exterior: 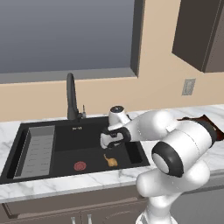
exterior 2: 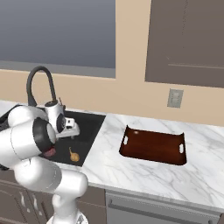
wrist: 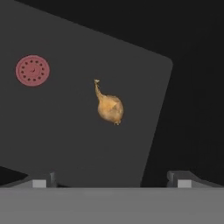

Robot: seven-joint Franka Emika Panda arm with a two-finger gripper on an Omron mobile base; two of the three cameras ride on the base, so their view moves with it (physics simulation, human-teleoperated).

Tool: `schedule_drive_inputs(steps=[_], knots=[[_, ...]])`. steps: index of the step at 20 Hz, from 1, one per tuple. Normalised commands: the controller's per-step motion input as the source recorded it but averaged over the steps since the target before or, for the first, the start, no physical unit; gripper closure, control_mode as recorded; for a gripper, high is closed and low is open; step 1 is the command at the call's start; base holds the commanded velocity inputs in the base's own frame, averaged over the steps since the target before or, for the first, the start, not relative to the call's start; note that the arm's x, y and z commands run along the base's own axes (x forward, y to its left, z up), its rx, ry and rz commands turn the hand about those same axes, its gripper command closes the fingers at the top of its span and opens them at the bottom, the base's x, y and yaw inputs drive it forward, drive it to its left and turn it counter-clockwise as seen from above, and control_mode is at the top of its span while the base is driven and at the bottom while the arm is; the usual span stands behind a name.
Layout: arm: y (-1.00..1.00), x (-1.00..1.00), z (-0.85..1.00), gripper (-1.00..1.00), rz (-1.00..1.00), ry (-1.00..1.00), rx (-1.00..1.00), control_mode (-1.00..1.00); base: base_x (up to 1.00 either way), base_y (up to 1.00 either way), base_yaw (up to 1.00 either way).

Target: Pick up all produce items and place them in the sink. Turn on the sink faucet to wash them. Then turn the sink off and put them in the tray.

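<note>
— Where is the onion relative to you?

— The onion point(wrist: 110, 107) lies on the sink floor, directly below my gripper point(wrist: 112, 179). My fingers are spread wide apart and empty, hanging above it without touching. Its thin stalk points toward the back left of the sink, and the round red drain point(wrist: 33, 70) sits well apart from the bulb.

— How much room have you got around it?

— The onion rests near the right end of the black sink point(exterior: 65, 140), close to that wall but not against it. Bare basin floor lies between it and the drain. The grey ribbed insert point(exterior: 37, 151) sits at the far left end. The faucet point(exterior: 71, 96) stands behind the basin on the back rim.

— And the surroundings?

— White marble worktop point(exterior 2: 144, 175) runs all round. The reddish-brown tray point(exterior 2: 153, 146) lies on it to the right of the sink, below a wall outlet point(exterior 2: 175, 98). A window point(exterior: 65, 35) is above the faucet.
</note>
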Motion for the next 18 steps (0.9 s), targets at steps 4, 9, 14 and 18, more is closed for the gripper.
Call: schedule_drive_inputs(steps=[4,9,14,18], knots=[[0.0,0.17,-0.4,-1.0,0.0,0.05,0.0,-1.0,0.0,0.0,0.0],[0.0,0.12,-0.43,-1.0,0.0,0.0,-0.02,-1.0,0.0,0.0,0.0],[0.0,0.08,-0.42,-1.0,0.0,0.0,-0.01,-1.0,0.0,0.0,0.0],[0.0,0.12,-0.37,-1.0,0.0,0.0,0.0,-1.0,0.0,0.0,0.0]])
